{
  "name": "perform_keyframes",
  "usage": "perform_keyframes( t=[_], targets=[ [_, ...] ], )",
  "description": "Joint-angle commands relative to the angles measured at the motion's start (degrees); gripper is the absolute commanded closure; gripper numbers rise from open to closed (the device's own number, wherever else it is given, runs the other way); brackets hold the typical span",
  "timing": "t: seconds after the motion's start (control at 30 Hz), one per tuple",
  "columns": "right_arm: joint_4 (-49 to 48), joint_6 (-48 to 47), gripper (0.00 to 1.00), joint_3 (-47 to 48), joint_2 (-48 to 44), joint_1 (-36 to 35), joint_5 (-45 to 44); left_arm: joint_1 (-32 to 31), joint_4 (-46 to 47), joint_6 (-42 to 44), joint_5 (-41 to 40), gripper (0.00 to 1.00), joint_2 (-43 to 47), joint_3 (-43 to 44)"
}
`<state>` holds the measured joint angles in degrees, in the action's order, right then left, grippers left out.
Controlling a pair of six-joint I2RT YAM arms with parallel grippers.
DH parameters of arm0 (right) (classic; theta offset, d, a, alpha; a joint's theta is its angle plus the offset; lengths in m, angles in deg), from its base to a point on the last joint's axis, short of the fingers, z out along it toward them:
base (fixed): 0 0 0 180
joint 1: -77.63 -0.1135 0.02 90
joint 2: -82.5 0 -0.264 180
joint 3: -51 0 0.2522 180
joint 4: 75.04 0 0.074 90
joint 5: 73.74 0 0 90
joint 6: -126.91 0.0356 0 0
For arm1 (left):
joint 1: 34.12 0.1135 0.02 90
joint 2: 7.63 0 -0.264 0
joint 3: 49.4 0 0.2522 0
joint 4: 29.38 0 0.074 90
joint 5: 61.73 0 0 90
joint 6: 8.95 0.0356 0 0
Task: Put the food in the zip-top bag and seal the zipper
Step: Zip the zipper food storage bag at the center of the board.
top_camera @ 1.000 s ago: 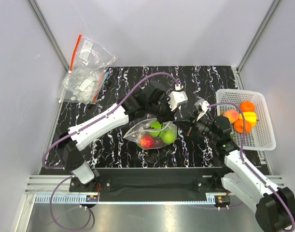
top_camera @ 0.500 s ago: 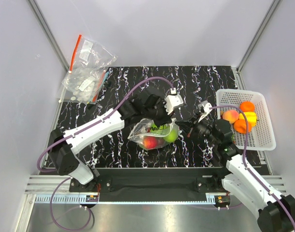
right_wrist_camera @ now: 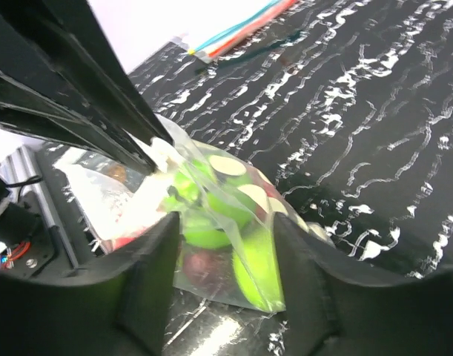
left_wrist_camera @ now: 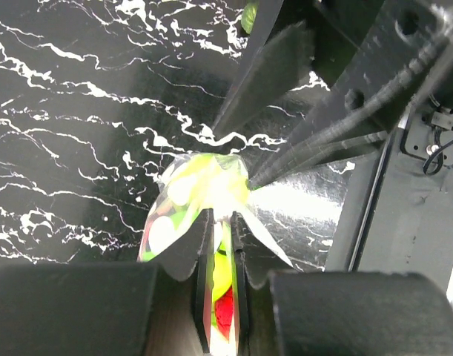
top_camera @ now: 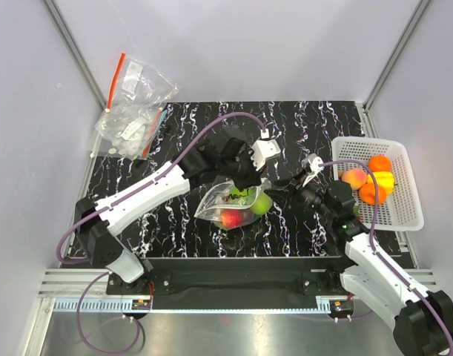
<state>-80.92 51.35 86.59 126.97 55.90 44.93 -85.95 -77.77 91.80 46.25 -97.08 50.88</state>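
The dotted zip-top bag [top_camera: 225, 208] hangs at the mat's centre, holding green [top_camera: 261, 205] and red [top_camera: 228, 219] food. My left gripper [top_camera: 250, 180] is shut on the bag's top mouth edge, where the zipper runs; the pinch shows in the left wrist view [left_wrist_camera: 220, 230]. Whether the strip is pressed together is unclear. My right gripper [top_camera: 287, 193] stands open at the bag's right end. In the right wrist view the bag [right_wrist_camera: 233, 215] fills the gap between its fingers [right_wrist_camera: 222, 278], with green [right_wrist_camera: 211, 226] and dark purple food [right_wrist_camera: 202, 263] inside.
A white basket [top_camera: 404, 211] at the right edge holds more food, orange [top_camera: 379, 163], yellow and peach. A clear bag with a red strip [top_camera: 133, 107] lies partly on the mat at the back left. The black marbled mat [top_camera: 174, 245] ends at a metal rail in front.
My right gripper was shut at the bag's right end and now stands open, having let go. The left gripper keeps its pinch and has shifted slightly, with the bag hanging from it.
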Motion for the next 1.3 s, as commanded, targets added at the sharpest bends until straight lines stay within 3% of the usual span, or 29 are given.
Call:
perform_keyframes(
  t=[0.0,0.17,0.33,0.67,0.73,0.8,0.87,1.17,1.27],
  targets=[
    [-7.2,-1.7,0.37,0.2,1.3,0.2,4.3,0.0,-1.2,0.9,1.8,1.00,-0.5,4.2],
    [-9.2,-3.4,0.37,1.1,2.0,0.2,6.1,-0.9,-5.4,2.2,2.3,1.00,-0.7,8.5],
    [-4.0,-6.5,0.39,5.1,1.6,0.2,8.8,-2.4,-13.4,2.6,2.2,1.00,-1.6,15.2],
    [-3.9,-7.4,0.39,8.1,-0.1,0.2,17.3,-3.3,-17.9,4.4,2.1,0.99,0.8,15.9],
    [-3.0,-7.1,0.42,9.5,0.4,0.2,18.8,-3.3,-17.8,4.5,2.2,0.98,0.8,15.5],
    [-1.2,-7.2,0.55,10.7,1.4,0.2,21.5,-3.3,-17.4,4.6,2.7,0.98,0.8,15.2],
    [-1.0,-6.8,0.60,10.9,1.9,0.1,23.3,-3.3,-17.0,4.6,2.7,0.98,1.0,14.9],
    [-1.2,-7.2,0.52,10.5,3.8,-1.0,25.2,-3.3,-17.7,5.8,3.5,0.98,1.6,15.9],
    [-1.5,-7.8,0.64,10.5,5.4,-1.9,25.5,-3.3,-18.3,6.0,3.5,0.98,2.2,15.9]
  ],
)
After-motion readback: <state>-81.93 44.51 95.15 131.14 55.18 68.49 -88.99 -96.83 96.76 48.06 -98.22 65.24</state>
